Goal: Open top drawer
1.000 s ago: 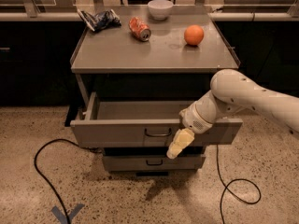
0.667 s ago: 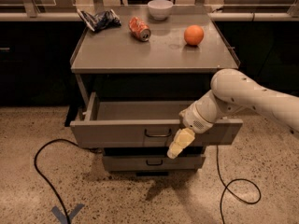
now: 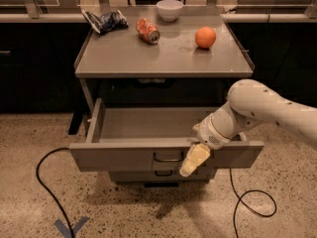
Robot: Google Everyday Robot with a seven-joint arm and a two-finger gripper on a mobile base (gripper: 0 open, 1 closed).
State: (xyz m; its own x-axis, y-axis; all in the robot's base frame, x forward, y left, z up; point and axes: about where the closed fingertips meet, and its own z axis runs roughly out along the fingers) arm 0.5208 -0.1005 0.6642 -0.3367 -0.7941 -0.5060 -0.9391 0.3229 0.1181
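Since a second ago the top drawer (image 3: 119, 155) has slid a little further out, and the gripper (image 3: 194, 160) has come forward with it; nothing on the bench has shifted.

Nearest, on the speckled floor (image 3: 148, 212), a blue tape mark (image 3: 69, 227) lies at the lower left. A black cable (image 3: 42, 182) curves across the floor on the left, and a second cable (image 3: 247, 202) loops on the right.

Next comes the drawer's grey front, pulled well clear of the bench frame, with its dark wire handle (image 3: 168, 156) at centre. The yellowish gripper hangs in front of that face, just right of the handle, pointing down and to the left. Whether it is open or closed, or has hold of the handle, cannot be told. The white arm (image 3: 257, 105) reaches in from the right, over the drawer's right end.

Under the front edge, a lower drawer (image 3: 133, 175) shows as a narrow grey strip. Behind the front, the shallow grey tray lies open to view.

Above and further back is the bench (image 3: 163, 58). On it a crushed red can (image 3: 148, 30) lies on its side, with an orange (image 3: 205, 37) to its right. A crumpled dark bag (image 3: 105, 21) sits at the back left corner, and a white bowl (image 3: 170, 10) stands at the back centre.
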